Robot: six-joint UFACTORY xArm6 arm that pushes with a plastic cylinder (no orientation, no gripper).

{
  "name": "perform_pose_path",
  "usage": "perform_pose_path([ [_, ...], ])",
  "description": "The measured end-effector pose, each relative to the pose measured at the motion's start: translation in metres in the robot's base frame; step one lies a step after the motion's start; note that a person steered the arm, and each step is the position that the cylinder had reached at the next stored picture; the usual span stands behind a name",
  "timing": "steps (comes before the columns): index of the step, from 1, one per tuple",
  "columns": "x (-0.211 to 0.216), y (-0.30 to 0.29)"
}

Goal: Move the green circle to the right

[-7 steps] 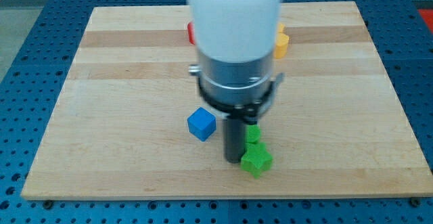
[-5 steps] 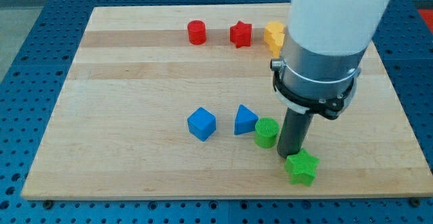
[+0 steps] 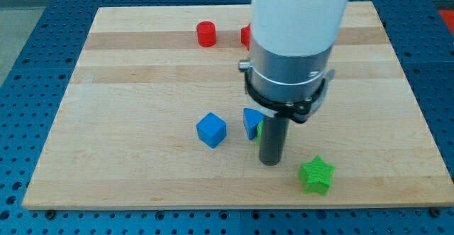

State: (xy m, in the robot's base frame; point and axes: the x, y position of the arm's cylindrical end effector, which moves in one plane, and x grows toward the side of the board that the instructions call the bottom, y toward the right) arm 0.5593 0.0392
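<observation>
The green circle (image 3: 259, 130) is almost wholly hidden behind my rod; only a thin green sliver shows at the rod's left edge, next to the blue triangle (image 3: 250, 121). My tip (image 3: 270, 163) rests on the board just below that sliver, in front of the circle as seen here. I cannot tell whether the tip touches it. The green star (image 3: 316, 175) lies to the lower right of the tip, apart from it. The blue cube (image 3: 211, 130) sits to the left.
A red cylinder (image 3: 206, 34) stands near the top of the wooden board (image 3: 128, 72). A red star (image 3: 245, 36) peeks out beside the arm's body. The arm hides the board's upper middle.
The green star was pushed to the right earlier and now lies still. My rod has since moved left, from the circle's right side to in front of it, covering it.
</observation>
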Motion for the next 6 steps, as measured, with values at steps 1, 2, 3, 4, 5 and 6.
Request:
perform_pose_path([
  [1,0.000,-0.034],
  [2,-0.012,-0.033],
  [3,-0.032,-0.005],
  [4,-0.046,0.030],
  [5,-0.057,0.060],
  [6,-0.063,0.086],
])
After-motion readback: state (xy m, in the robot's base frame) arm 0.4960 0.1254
